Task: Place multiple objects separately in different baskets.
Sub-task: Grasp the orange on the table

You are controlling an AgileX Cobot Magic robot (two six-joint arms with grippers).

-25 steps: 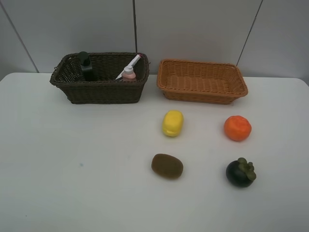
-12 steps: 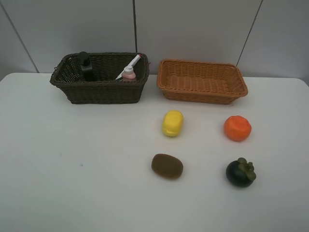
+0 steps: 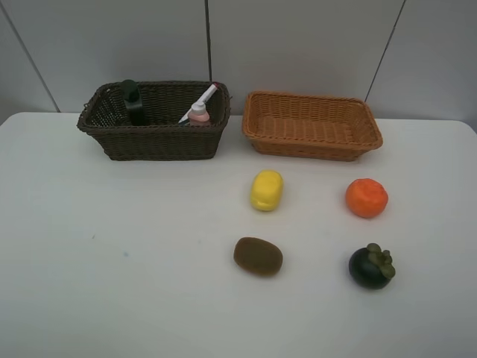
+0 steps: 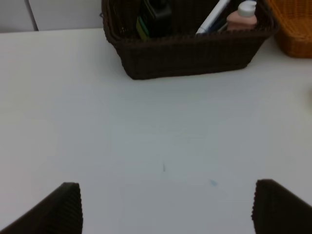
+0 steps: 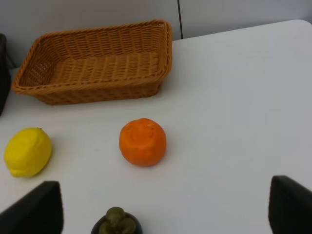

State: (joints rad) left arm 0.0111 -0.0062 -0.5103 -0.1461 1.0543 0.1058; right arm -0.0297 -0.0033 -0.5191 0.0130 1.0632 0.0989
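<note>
The dark brown basket (image 3: 149, 138) at the back left holds the green pump bottle (image 3: 133, 102), the marker (image 3: 201, 98) and the pink bottle (image 3: 199, 114); the eraser block is hidden. The tan basket (image 3: 313, 148) stands empty to its right. In front of it on the table lie the lemon (image 3: 266, 189), orange (image 3: 367, 198), kiwi (image 3: 258, 256) and mangosteen (image 3: 371, 266). My left gripper (image 4: 168, 209) is open and empty, well short of the dark basket (image 4: 185, 56). My right gripper (image 5: 163, 207) is open and empty, near the orange (image 5: 142, 142) and mangosteen (image 5: 117, 222).
The white table (image 3: 112, 246) ends at a grey panelled wall (image 3: 298, 45) just behind the baskets. Neither arm shows in the high view. The lemon (image 5: 28, 151) and the tan basket (image 5: 92, 92) also show in the right wrist view.
</note>
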